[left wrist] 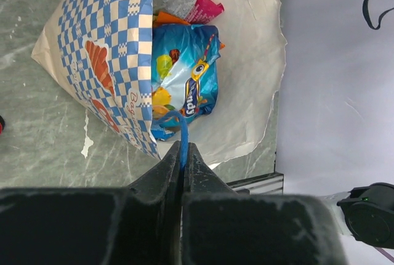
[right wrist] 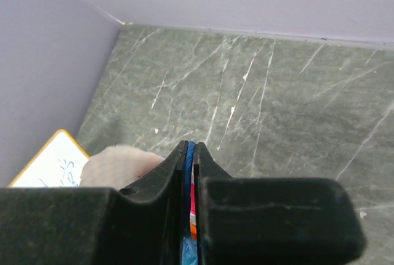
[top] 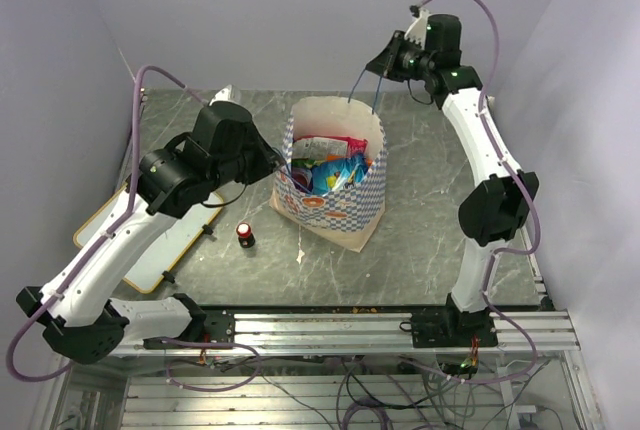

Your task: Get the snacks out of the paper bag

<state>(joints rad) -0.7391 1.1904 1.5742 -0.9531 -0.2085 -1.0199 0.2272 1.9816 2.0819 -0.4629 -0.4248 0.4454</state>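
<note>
The cream paper bag [top: 345, 215] with the blue-and-white checkered band stands open mid-table. Inside lie snacks: a blue packet [top: 336, 176] and a pink packet [top: 348, 146]. My left gripper [top: 279, 162] is shut on the bag's near-left blue cord handle [left wrist: 183, 130]. In the left wrist view the bag [left wrist: 104, 49] holds blue [left wrist: 184, 83], pink [left wrist: 192, 3] and orange [left wrist: 167, 18] packets. My right gripper [top: 386, 63] is raised above the bag's far rim, shut on the other blue cord handle [top: 377, 98]. That cord [right wrist: 190, 153] shows between its fingers.
A small red-and-white capped bottle [top: 244, 235] stands left of the bag's front. A wood-framed whiteboard [top: 150, 245] lies at the table's left edge, also in the right wrist view [right wrist: 49, 166]. Purple walls enclose the back and sides. A metal rail [top: 330, 328] runs along the near edge.
</note>
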